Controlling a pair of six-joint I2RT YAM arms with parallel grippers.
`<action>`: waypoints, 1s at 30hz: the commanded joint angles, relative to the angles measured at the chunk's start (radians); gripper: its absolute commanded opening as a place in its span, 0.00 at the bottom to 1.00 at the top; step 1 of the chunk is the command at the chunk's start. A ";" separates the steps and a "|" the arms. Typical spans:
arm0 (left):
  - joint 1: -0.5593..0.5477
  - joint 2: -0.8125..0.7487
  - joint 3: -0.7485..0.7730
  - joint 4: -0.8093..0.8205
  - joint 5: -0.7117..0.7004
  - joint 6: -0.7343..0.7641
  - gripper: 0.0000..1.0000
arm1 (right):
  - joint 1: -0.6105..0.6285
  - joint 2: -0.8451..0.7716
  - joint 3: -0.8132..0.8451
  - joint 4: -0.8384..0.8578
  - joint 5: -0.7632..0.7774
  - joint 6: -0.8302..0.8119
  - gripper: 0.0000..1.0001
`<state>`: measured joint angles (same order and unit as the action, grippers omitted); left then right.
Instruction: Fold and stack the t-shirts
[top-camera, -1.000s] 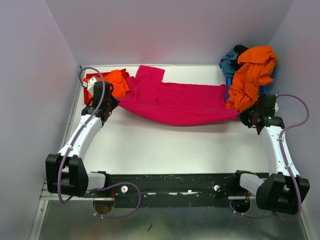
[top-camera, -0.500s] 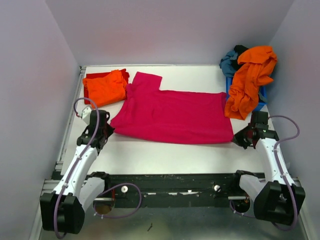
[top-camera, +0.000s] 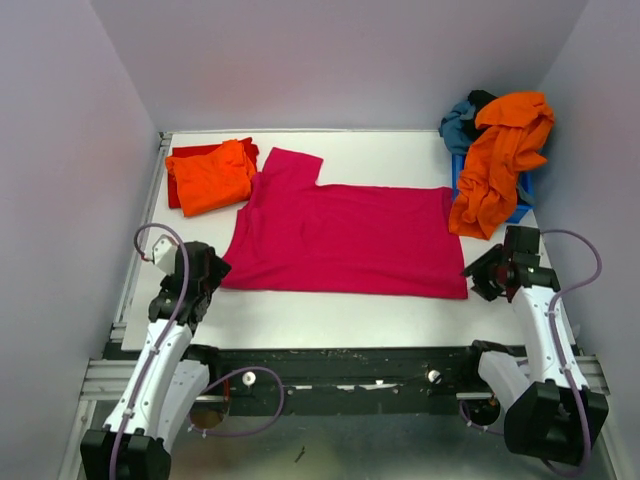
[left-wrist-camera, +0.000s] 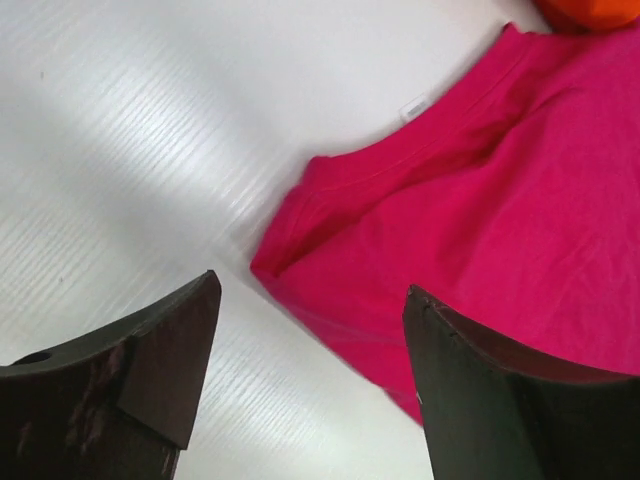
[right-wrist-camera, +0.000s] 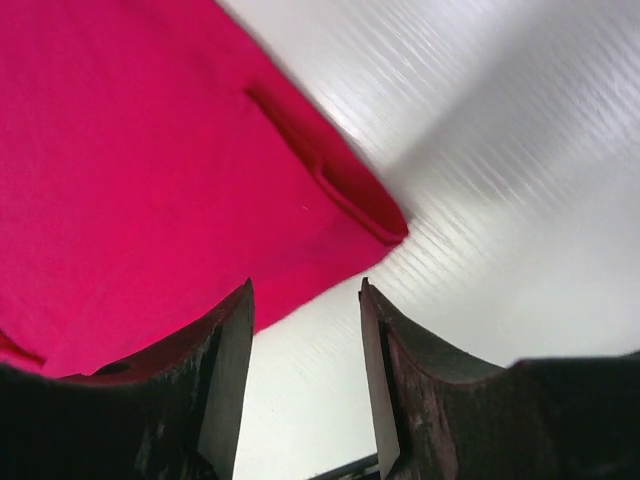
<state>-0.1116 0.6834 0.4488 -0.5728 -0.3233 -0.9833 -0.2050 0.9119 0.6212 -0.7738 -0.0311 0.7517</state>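
Magenta tee (top-camera: 345, 235) lies flat on the desk (top-camera: 330, 305), long axis left-right, its near-left corner just ahead of the open, empty left jaws and its near-right corner ahead of the open, empty right jaws, both equally near.

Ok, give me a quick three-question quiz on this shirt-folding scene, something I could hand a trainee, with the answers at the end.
1. True or false: the magenta t-shirt lies spread out flat on the table.
2. What lies on top of the red t-shirt at the far left? A) a folded orange t-shirt B) a black t-shirt C) the blue bin
3. Fill in: the left gripper and the right gripper both stand ___, holding nothing.
Key: 1 true; 2 A; 3 open.
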 joint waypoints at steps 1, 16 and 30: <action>0.001 0.036 0.089 0.094 -0.025 0.128 0.85 | -0.005 -0.021 0.067 0.163 -0.086 -0.125 0.50; 0.004 0.756 0.345 0.522 0.153 0.264 0.63 | 0.105 0.151 0.132 0.416 -0.250 -0.183 0.38; 0.012 1.137 0.643 0.403 0.155 0.325 0.54 | 0.110 0.229 0.153 0.469 -0.221 -0.170 0.33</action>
<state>-0.1104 1.7382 1.0378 -0.1123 -0.2001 -0.6758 -0.0990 1.1175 0.7406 -0.3332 -0.2592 0.5819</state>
